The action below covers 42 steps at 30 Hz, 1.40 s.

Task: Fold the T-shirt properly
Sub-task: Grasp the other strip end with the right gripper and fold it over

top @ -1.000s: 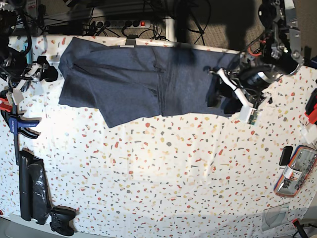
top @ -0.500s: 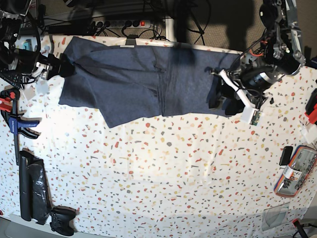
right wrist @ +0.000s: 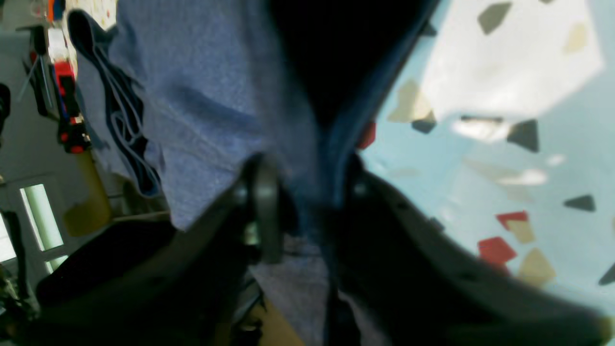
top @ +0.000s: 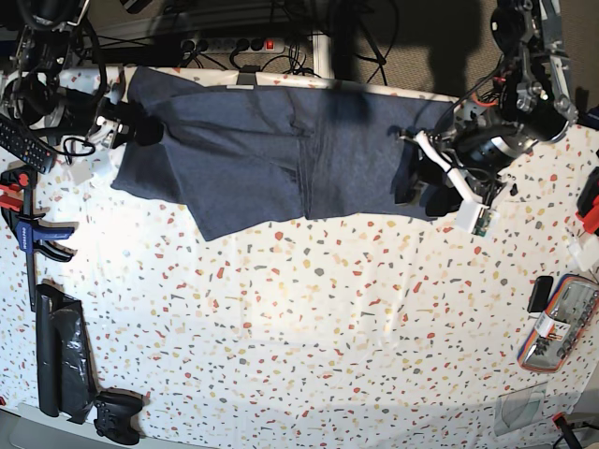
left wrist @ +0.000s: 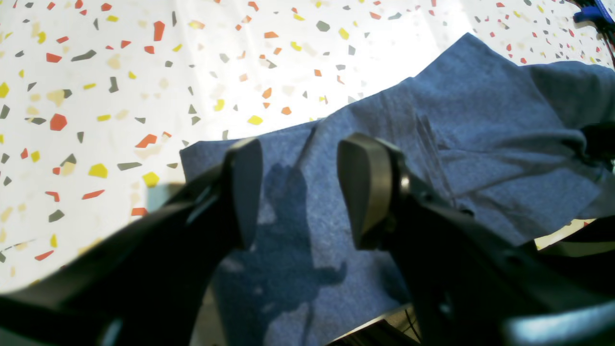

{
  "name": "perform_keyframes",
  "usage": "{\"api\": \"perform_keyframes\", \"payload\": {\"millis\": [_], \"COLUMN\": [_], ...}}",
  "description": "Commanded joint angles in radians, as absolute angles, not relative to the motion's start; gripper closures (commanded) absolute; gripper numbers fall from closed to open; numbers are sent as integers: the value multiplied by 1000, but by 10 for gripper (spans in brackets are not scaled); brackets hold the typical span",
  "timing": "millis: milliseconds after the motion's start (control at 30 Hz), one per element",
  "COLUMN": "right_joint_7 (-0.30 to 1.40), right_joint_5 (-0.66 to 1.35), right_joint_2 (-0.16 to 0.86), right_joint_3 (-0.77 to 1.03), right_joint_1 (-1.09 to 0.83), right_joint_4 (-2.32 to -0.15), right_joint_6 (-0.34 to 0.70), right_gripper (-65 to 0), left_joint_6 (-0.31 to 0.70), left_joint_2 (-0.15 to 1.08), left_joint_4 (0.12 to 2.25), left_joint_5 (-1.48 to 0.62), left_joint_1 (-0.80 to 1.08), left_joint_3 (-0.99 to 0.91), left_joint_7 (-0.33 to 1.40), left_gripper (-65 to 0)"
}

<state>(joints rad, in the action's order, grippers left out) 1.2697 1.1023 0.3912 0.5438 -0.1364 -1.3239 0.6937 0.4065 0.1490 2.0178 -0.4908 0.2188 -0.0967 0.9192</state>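
The dark slate-blue T-shirt lies spread, plain side up, along the far edge of the speckled table. My right gripper is at its left edge. In the blurred right wrist view the jaws stand apart, with the hem of the shirt between them. My left gripper is over the shirt's right end. In the left wrist view it is open and empty, well above the shirt near a corner.
A black bag and a game controller lie at the near left. A blue clamp is on the left edge. A packet lies at the right edge. Cables and a power strip are behind the table.
My right gripper has moved right from the table's left edge onto the shirt's left edge. The left gripper has hardly moved. The shirt's left edge has been drawn in a little; the rest lies as before.
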Motion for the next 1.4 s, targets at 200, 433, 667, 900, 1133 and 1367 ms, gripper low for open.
{"api": "perform_keyframes", "payload": {"millis": [200, 433, 667, 900, 1133, 1367], "right_joint_7": [1149, 1219, 1220, 1196, 1046, 1034], "right_joint_5": [1129, 1190, 1164, 1019, 717, 575], "right_joint_2": [511, 542, 311, 144, -30, -136], "right_joint_3": [573, 583, 513, 238, -3, -160], "right_joint_1": [-127, -131, -136, -128, -78, -70], "right_joint_4": [-1370, -1575, -1911, -1971, -1970, -1958], "right_joint_6": [698, 698, 698, 698, 698, 683], "right_gripper": [0, 0, 0, 0, 0, 0], "left_joint_6": [411, 411, 411, 411, 411, 411], "left_joint_2": [151, 150, 150, 150, 151, 151], "left_joint_4": [2034, 2034, 2034, 2034, 2034, 2034], "left_joint_5": [-448, -434, -434, -434, -434, -434], "left_joint_1": [221, 269, 288, 288, 303, 303], "left_joint_3": [-99, -98, -98, -98, -99, -99], "left_joint_7": [927, 910, 900, 916, 923, 954], "left_gripper": [-288, -288, -288, -288, -288, -288]}}
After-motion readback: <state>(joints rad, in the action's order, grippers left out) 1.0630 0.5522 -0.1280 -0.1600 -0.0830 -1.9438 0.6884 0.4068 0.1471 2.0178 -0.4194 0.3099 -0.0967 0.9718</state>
